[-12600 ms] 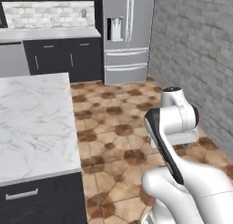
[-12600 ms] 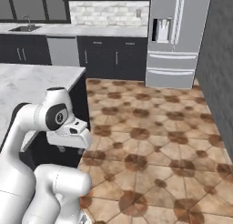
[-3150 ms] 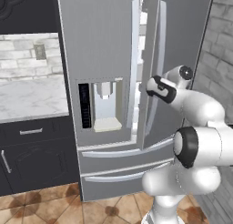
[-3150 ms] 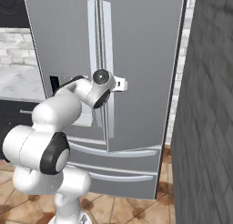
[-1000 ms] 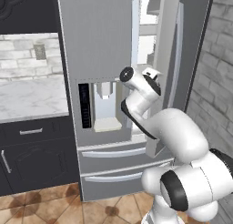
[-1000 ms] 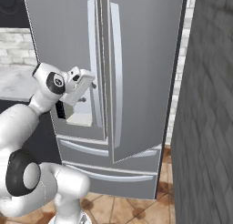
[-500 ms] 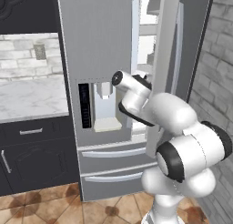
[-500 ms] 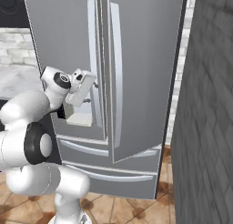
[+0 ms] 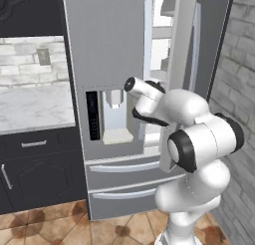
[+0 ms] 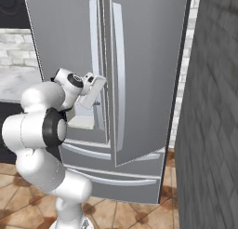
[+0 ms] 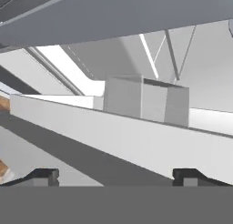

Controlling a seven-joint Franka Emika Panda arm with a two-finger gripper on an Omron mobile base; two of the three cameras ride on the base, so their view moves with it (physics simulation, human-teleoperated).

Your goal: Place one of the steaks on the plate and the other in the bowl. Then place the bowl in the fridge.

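Fridge [image 9: 114, 55] dead ahead, fills centre of both base views; right door [image 9: 179, 79] ajar, swung out toward the robot, white shelves [image 9: 162, 32] visible through the gap at about 1 o'clock in left base view. Left door shut, dispenser panel [image 9: 110, 114] at 9 o'clock of the arm's hand. Two lower drawers [image 9: 124, 182] closed, at 6 o'clock under the dispenser. Arm [image 9: 199, 139] folded up in front of fridge, hand raised near dispenser, beside the left door's handle [image 10: 94, 51] in right base view. Fingers [image 11: 116, 175] spread wide, tips [image 11: 43, 175] at 7 and 5 o'clock in hand view, nothing between them. Hand view looks at grey and white fridge surfaces, exact part unclear. Counter [image 9: 30, 107] with brick backsplash at 9 o'clock in left base view, dark cabinets [image 9: 35, 174] below. Brick wall [image 10: 209, 107] at 3 o'clock in right base view. Tiled floor [image 9: 55, 224] at 7 o'clock.
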